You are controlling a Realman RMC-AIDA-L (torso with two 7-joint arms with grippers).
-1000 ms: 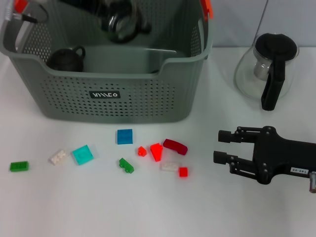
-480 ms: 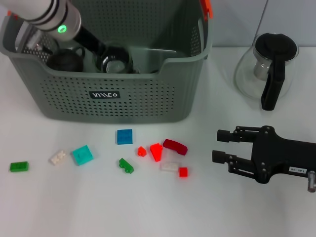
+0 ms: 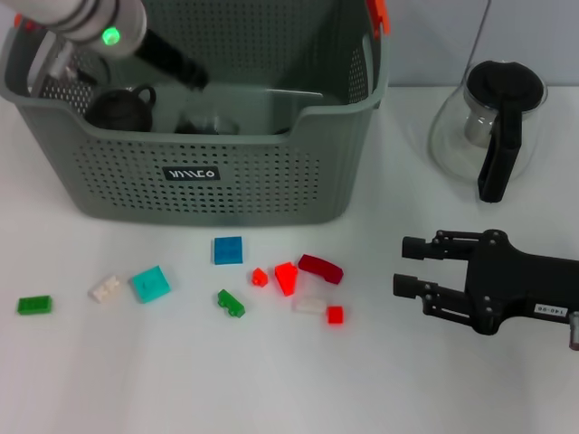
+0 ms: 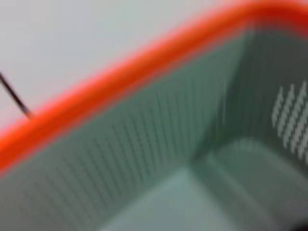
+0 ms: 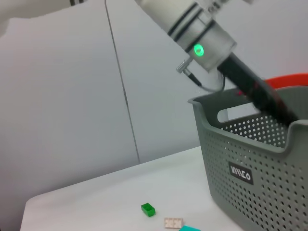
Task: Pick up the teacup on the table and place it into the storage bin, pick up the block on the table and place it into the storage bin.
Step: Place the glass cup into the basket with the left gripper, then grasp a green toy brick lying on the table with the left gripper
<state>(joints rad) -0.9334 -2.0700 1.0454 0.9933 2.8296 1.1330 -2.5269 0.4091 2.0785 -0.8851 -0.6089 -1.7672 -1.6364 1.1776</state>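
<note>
Grey perforated storage bin (image 3: pixel 208 181) sits at the back left of the white table (image 3: pixel 136 380), orange handle clips on its rim and a small black label on the front wall. Left arm reaches down into it from the upper left, green light glowing on its wrist. The left gripper (image 3: pixel 206 116) is low inside the bin, mostly hidden by the front wall and blurred, so I honestly can't tell if its fingers are spread or pinched. A dark teapot (image 3: pixel 120 108) with a handle rests in the bin's left end, just beside the arm.

Out on the table in front of the bin are loose blocks: a blue block (image 3: pixel 228 250), a teal block (image 3: pixel 150 283), a white block (image 3: pixel 105 287), a green block (image 3: pixel 34 305) far to the left, a dark green block (image 3: pixel 231 303), plus a little cluster of red pieces (image 3: pixel 288 276).

Right gripper (image 3: pixel 409 267) hovers over the table to the right of the blocks, fingers parted, holding nothing. A glass pot (image 3: pixel 488 127) with a black handle stands behind it.
</note>
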